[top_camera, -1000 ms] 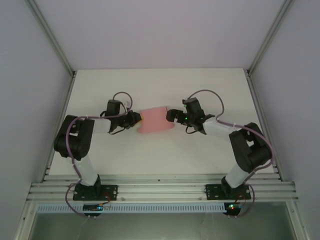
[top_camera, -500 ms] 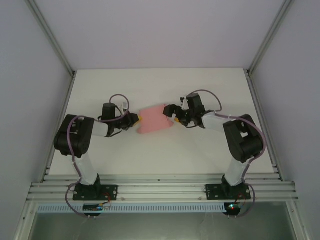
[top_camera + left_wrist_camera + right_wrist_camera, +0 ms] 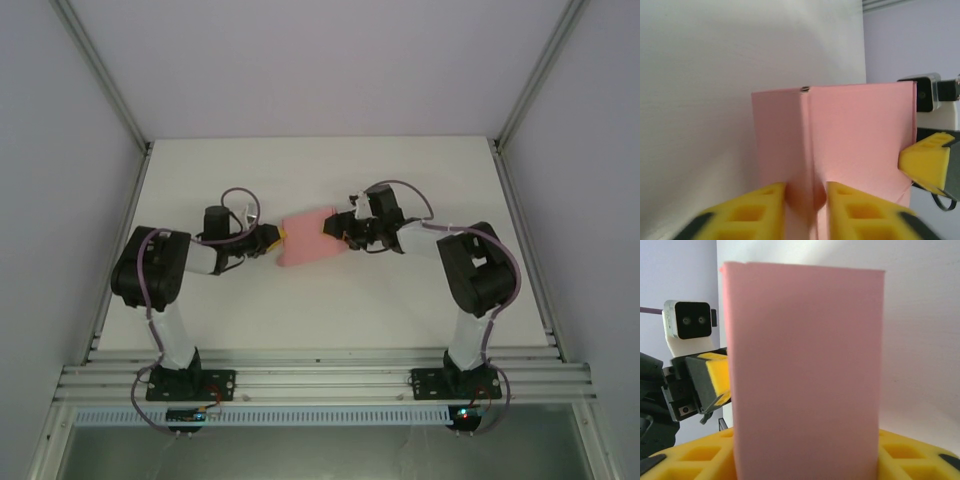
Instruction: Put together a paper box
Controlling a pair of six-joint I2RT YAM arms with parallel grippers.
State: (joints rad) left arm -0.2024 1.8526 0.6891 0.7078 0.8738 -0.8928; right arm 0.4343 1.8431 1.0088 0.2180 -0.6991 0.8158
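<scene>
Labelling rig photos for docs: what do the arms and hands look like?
Left arm and right arm match: black joint housings, white links, purple cables looping outside. Left hand and right hand carry yellow fingers with square lattice pockets. White camera block, black face, at the wrist.

Box (image 3: pixel 308 241) between left pincer (image 3: pixel 277 238), right pincer (image 3: pixel 339 229)
</scene>
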